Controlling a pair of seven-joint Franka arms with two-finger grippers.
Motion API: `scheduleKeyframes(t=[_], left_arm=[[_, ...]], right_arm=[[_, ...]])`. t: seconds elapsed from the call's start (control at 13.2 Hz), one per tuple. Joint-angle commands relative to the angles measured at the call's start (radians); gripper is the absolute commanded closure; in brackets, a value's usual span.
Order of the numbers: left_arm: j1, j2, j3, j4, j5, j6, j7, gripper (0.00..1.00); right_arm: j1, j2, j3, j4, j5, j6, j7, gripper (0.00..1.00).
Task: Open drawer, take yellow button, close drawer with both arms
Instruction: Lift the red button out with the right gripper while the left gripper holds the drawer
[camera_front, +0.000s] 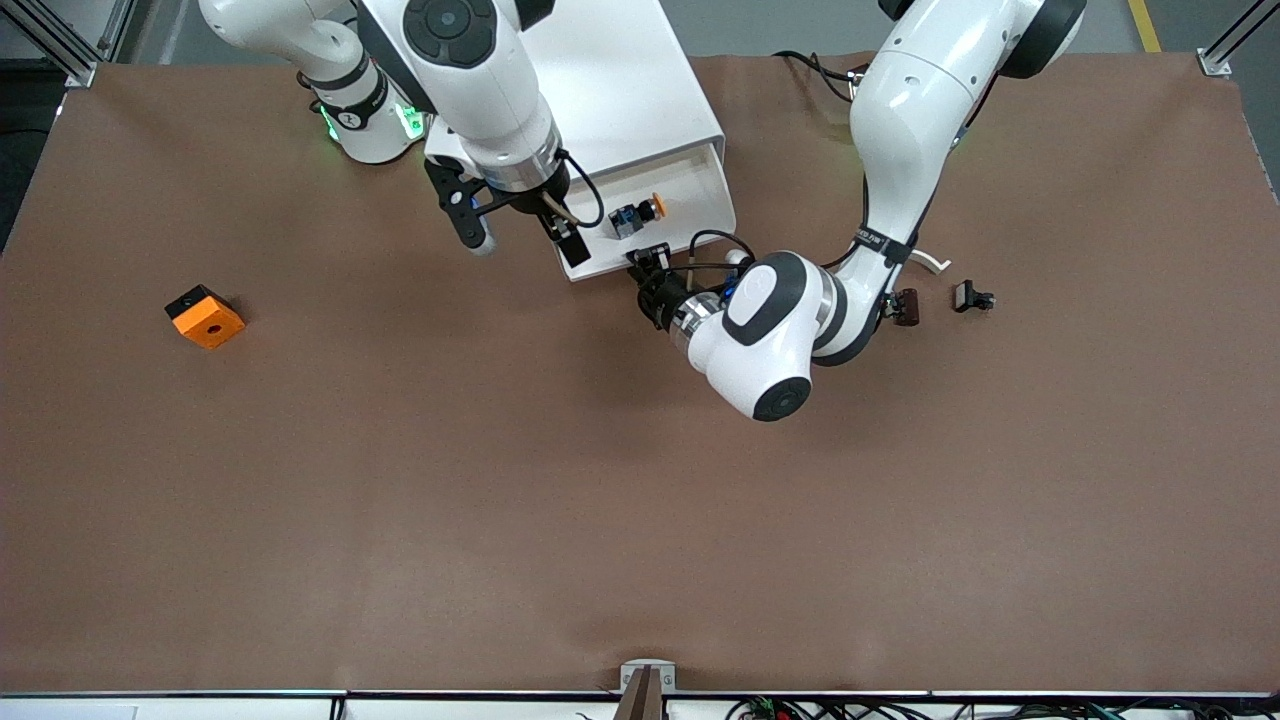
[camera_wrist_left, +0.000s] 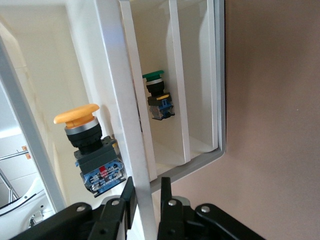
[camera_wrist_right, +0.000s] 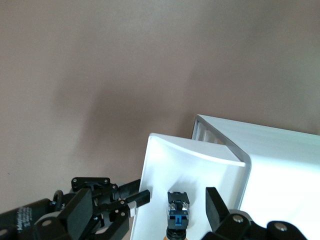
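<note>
brown table (camera_front: 400, 480): drawer (camera_front: 690, 205) out, left tool (camera_front: 648, 266) nearly closed on its front lip.
right tool (camera_front: 520, 235), spread wide and empty, hangs over the button (camera_front: 637, 214); next, likely descend and pinch.

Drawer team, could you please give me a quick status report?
Left gripper pinching the front lip of the open drawer. Right gripper open, over the drawer. Button lying inside, untouched. Nothing in the way.

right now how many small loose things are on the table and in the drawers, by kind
buttons: 2
orange block: 1
black clips: 2
white curved strip: 1
total: 6
</note>
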Motion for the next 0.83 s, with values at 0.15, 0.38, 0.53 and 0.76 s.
scheduleKeyframes(t=[0.15,0.38,0.53,0.76], left_arm=[[0.02,0.007,0.017,0.025,0.017,0.039,0.017,0.68],[0.025,0.007,0.019,0.039,0.017,0.037,0.02,0.16],[0.043,0.002,0.019,0.041,0.017,0.037,0.02,0.0],[0.052,-0.05,0.034,0.048,0.09,0.036,0.02,0.0]], right_arm=[[0.047,0.02,-0.01,0.0,0.001,0.034,0.036,0.0],[0.074,0.049,-0.01,0.003,0.001,0.075,0.036,0.0],[0.093,0.07,-0.01,0.001,0.003,0.097,0.068,0.0],[0.128,0.087,-0.009,0.0,0.006,0.102,0.127,0.0]])
